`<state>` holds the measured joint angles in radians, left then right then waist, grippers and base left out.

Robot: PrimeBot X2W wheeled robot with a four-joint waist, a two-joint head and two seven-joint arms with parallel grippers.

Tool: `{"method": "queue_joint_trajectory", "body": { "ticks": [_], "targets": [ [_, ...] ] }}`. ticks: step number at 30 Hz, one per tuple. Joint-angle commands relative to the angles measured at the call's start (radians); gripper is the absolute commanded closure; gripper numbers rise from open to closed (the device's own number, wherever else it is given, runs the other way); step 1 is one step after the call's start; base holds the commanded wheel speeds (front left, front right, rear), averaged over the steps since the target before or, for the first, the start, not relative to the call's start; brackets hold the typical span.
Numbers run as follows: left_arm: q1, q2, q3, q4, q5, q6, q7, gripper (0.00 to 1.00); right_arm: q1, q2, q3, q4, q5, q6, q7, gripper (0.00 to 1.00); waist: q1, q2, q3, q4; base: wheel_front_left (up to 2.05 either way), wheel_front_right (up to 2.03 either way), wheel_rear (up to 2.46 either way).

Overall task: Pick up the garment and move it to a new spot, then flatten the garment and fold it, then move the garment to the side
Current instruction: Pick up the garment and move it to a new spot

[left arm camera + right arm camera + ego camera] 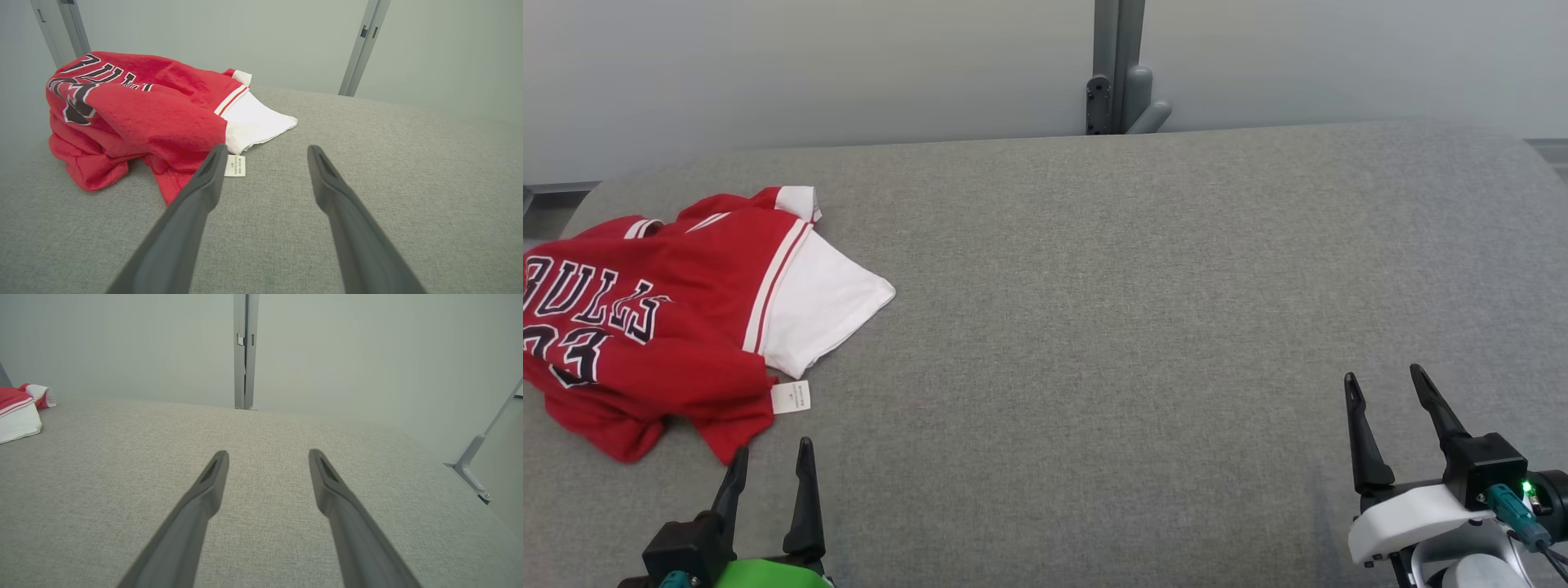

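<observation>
Crumpled red shirt at the left edge of the grey table.
Left gripper just near of it, jaws wide, holding nothing; right gripper near right, likewise wide.

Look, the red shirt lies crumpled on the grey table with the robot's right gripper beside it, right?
No. The head view shows the left gripper beside the crumpled red shirt on the grey table; the right gripper is far across from it.
</observation>
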<state>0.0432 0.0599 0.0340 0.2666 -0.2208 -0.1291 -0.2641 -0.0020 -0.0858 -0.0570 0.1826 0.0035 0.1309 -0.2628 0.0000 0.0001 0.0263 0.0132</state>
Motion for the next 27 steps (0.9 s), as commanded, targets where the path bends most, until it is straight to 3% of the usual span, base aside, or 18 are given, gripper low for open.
{"method": "queue_joint_trajectory", "body": {
  "ticks": [1,7,10,16,21,27],
  "targets": [
    [-0.014,0.001,-0.001,0.001,-0.002,-0.003,-0.001,0.0,0.006,-0.005,-0.005,-0.001,0.004,0.0,-0.003,0.0,0.0,-0.0001,0.001,0.012,0.0,0.0,0.0],
    [-0.021,-0.001,0.006,-0.004,0.003,-0.003,-0.001,0.0,0.014,-0.008,-0.005,-0.006,0.007,0.0,-0.003,0.0,0.0,-0.0001,0.003,0.093,0.0,0.0,0.0],
    [-0.01,-0.004,0.011,-0.005,0.002,-0.003,0.0,0.0,0.017,-0.004,0.003,-0.005,0.008,0.0,-0.003,0.0,0.0,-0.0001,-0.002,0.183,0.0,0.0,0.0],
    [0.032,-0.006,0.066,-0.013,-0.003,-0.001,0.0,0.0,-0.004,0.005,0.047,0.003,0.008,0.0,-0.003,0.0,0.0,-0.0001,-0.013,0.293,0.0,0.0,0.0],
    [0.056,-0.008,0.101,-0.019,-0.004,-0.001,-0.001,0.0,-0.013,0.008,0.067,0.009,0.014,0.0,-0.003,0.0,0.0,-0.0001,-0.017,0.332,0.0,0.0,0.0],
    [0.026,-0.01,0.098,-0.022,-0.015,-0.001,0.0,0.0,-0.015,0.002,0.076,0.007,0.009,0.0,-0.003,0.0,0.0,-0.0001,0.006,0.323,0.0,0.0,0.0]
  ]
}}
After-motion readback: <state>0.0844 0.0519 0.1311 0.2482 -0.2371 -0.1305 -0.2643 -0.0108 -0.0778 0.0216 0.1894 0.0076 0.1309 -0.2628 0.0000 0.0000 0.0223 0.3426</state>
